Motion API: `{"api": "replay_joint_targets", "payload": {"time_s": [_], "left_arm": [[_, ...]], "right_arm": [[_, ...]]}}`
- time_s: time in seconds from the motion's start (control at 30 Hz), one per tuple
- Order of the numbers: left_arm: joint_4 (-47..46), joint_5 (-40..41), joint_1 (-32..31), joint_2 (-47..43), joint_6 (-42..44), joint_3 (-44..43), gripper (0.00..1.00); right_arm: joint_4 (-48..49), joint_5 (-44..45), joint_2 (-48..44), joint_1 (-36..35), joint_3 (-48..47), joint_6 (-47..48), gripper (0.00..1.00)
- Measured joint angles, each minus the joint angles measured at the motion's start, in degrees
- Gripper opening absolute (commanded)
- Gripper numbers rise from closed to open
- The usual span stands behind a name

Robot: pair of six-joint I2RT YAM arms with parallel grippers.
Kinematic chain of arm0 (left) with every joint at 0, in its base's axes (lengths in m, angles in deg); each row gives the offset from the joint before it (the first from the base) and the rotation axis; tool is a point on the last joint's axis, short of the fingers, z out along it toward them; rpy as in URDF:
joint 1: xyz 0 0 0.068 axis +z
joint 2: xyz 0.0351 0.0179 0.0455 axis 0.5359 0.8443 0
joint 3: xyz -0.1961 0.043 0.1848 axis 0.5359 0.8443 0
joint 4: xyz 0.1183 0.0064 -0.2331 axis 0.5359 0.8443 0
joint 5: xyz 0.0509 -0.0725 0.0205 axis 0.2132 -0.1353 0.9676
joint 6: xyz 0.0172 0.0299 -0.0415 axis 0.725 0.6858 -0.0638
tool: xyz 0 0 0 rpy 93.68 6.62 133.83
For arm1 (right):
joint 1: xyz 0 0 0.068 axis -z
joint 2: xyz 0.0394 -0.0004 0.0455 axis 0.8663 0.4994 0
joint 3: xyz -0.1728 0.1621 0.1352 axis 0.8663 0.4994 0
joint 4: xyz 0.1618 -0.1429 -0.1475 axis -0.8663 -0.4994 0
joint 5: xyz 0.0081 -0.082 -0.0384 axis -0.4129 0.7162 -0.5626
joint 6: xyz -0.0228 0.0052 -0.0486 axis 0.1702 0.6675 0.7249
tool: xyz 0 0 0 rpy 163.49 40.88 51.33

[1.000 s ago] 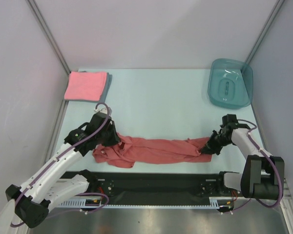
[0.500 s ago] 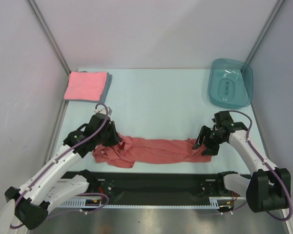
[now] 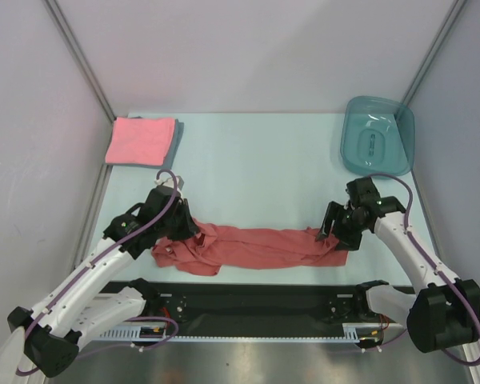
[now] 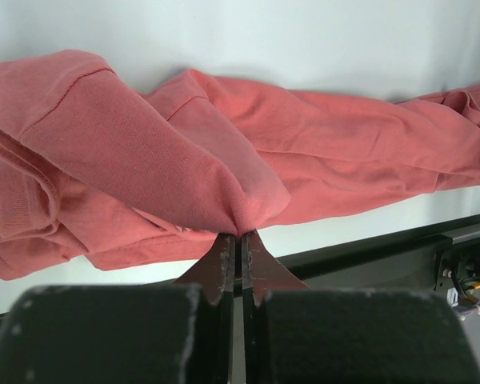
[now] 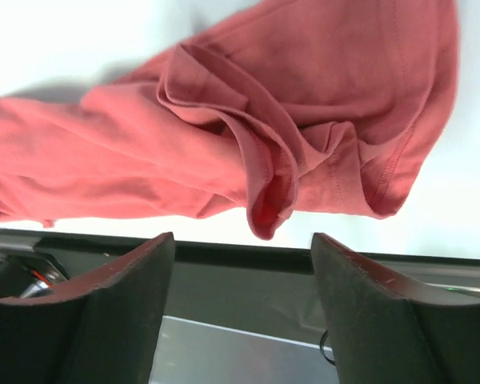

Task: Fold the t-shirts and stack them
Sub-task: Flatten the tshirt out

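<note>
Red shirt (image 3: 248,248) is lying stretched into a long, crumpled band along the near edge of the counter (image 3: 256,168), running between the two arms. Left fingers (image 4: 221,264) are pressing together on a fold of cloth at the band's left end, pinching the red shirt where it is bunching into thick rolls. Right fingers (image 5: 112,304) are standing spread wide over the band's right end and gripping nothing. A curled hem of the shirt is lying in the gap between them, touching neither finger. Pink shirt (image 3: 140,141) is sitting folded square in the far left corner of the counter, resting on a folded grey-blue shirt (image 3: 177,134) whose edge is showing along its right side. Teal tub (image 3: 378,136) is sitting in the far right corner, well apart from all the shirts.
</note>
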Motion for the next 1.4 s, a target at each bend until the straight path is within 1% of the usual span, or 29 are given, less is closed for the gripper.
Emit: {"api": "replay_joint_targets", "payload": {"time_s": [0.07,0.17,0.2,0.27,0.3,0.33,0.47,0.67,0.7,0.73,0.77,0.8,0.83,0.9,1.03,1.13,1.27,1.3,1.4], "left_arm": [[0.0,0.0,0.0,-0.02,0.04,-0.02,0.0],[0.0,-0.02,0.0,-0.15,0.35,-0.02,0.0],[0.0,-0.02,0.0,-0.26,0.37,-0.02,0.0],[-0.02,-0.26,0.0,-0.48,0.39,0.0,0.0],[-0.02,-0.39,0.0,-0.59,0.42,-0.02,0.0],[-0.02,-0.48,0.0,-0.63,0.42,-0.02,0.0],[-0.02,-0.85,0.0,-0.74,0.44,0.0,0.0],[0.0,-0.87,0.0,-0.74,0.48,-0.02,0.0],[0.0,-0.85,0.0,-0.76,0.5,-0.02,0.0],[0.0,-0.87,0.0,-0.74,0.55,-0.02,0.0],[0.0,-0.87,0.0,-0.74,0.59,0.0,0.0],[0.0,-0.9,0.0,-0.74,0.63,-0.02,0.0],[-0.02,-0.9,0.0,-0.74,0.85,-0.02,0.01],[-0.15,-0.92,0.0,-0.63,1.11,-0.02,0.0],[-1.49,-1.95,0.0,1.51,1.66,-0.02,0.0],[-2.89,-2.54,-0.09,5.16,1.86,-0.02,0.0],[-3.98,-2.54,-0.42,11.58,1.9,-0.04,0.04],[-4.09,-2.51,-0.52,13.11,1.9,-0.04,0.05],[-4.22,-2.25,-0.7,16.2,2.03,-0.07,0.18]], "right_arm": [[-0.02,0.0,0.48,-0.61,0.39,-0.26,0.62],[0.24,0.02,0.52,-0.92,0.87,-0.96,0.59],[0.5,0.02,0.52,-0.9,1.38,-1.14,0.55],[1.18,-0.09,0.63,-0.61,2.71,-1.55,0.51],[1.31,-0.2,0.96,-0.44,3.28,-1.86,0.48],[1.55,-0.33,1.49,-0.2,3.69,-1.99,0.47],[2.91,-0.55,3.52,0.55,4.2,-2.43,0.47],[5.05,-0.55,4.07,1.16,4.63,-2.49,0.47],[5.46,-0.55,4.5,1.31,4.63,-2.49,0.43],[5.75,-0.52,4.96,1.44,4.63,-2.47,0.35],[6.1,-0.55,5.62,1.66,4.63,-2.38,0.3],[6.38,-0.57,6.21,1.81,4.63,-2.38,0.15],[6.54,-0.61,6.69,1.97,4.63,-2.21,0.08],[6.49,-0.94,6.95,2.01,4.63,-2.51,0.0],[6.19,-1.25,5.66,1.97,4.63,-3.23,0.0],[5.86,-1.4,5.11,1.92,4.63,-3.61,0.0],[5.4,-1.36,5.22,1.81,4.63,-3.56,0.0],[5.27,-1.36,5.22,1.81,4.63,-3.54,0.0],[4.76,-1.33,5.22,1.77,4.63,-3.41,0.0]]}}
